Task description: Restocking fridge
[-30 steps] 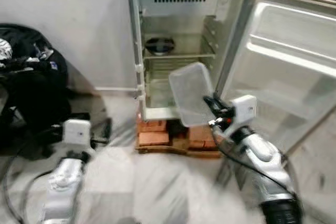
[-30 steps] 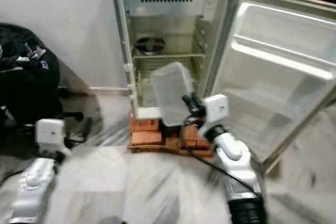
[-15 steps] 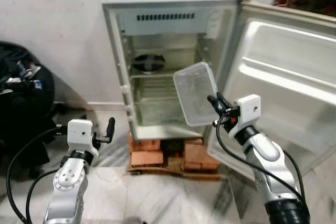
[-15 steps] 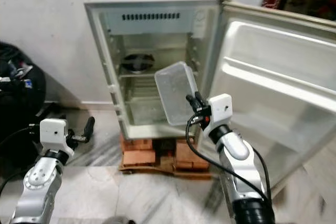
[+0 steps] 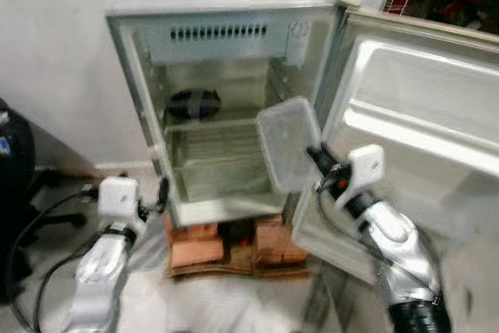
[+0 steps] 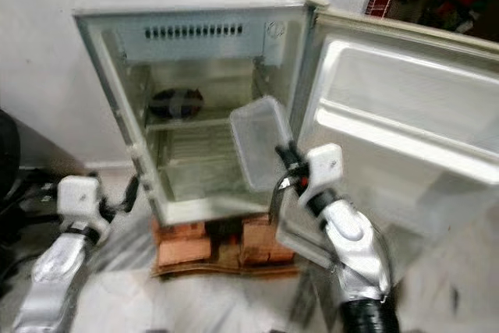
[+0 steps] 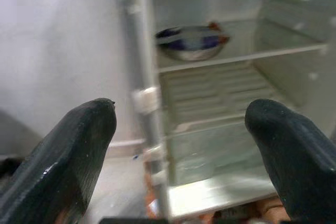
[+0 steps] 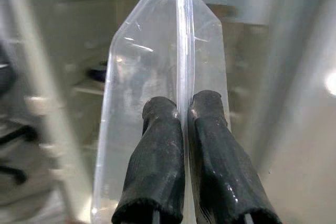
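A small white fridge (image 5: 222,17) stands open on bricks, its door (image 5: 421,122) swung to the right. A dark bowl (image 5: 194,104) sits on its upper shelf. My right gripper (image 5: 318,155) is shut on the rim of a clear plastic container (image 5: 287,143), held upright in front of the fridge's right side. In the right wrist view the fingers (image 8: 160,145) pinch the container's wall (image 8: 152,66). My left gripper (image 5: 162,191) is open, low by the fridge's left edge, with nothing between its fingers (image 7: 79,140).
Red bricks (image 5: 226,243) and a wooden pallet lift the fridge off the marble floor. A black bag (image 5: 12,161) and cables lie at the far left. The lower shelf (image 5: 218,154) of the fridge holds nothing.
The camera has moved closer and the view has shifted left. The right gripper still holds the container, now nearer the fridge opening. The left gripper sits closer to the fridge's left edge.
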